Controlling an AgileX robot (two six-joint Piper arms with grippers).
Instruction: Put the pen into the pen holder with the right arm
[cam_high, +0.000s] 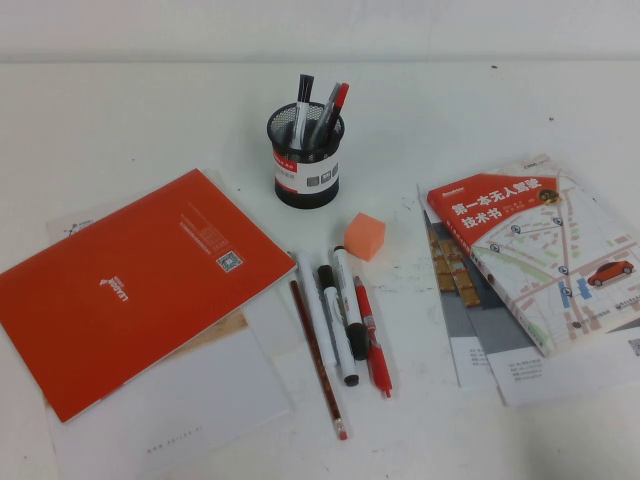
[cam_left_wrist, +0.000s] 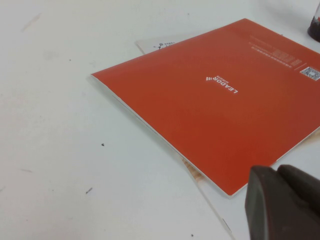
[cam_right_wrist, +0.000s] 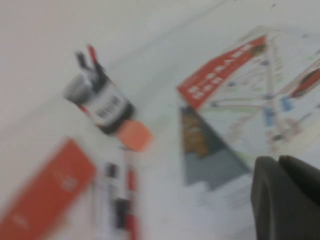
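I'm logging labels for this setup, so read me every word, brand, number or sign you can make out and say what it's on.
"LEADOR": white logo on the flat orange-red notebook.
QR code on that notebook: too small to read.
Large white Chinese title on the red-topped map-cover book: too small to read reliably.
White label on the black mesh pen holder: unreadable.
Left gripper and right gripper, at their wrist views' edges: no text.

Matt white desk (cam_high: 120, 110), lightly scuffed. Black metal-mesh holder (cam_high: 306, 156). Beside the holder, a matt spongy orange cube (cam_high: 365, 236). Smooth orange paper-cover notebook (cam_high: 140, 285); glossy printed book (cam_high: 545, 250). Plastic pens (cam_high: 350, 320). Dark matt left tool (cam_left_wrist: 282, 205) and right tool (cam_right_wrist: 285, 197).
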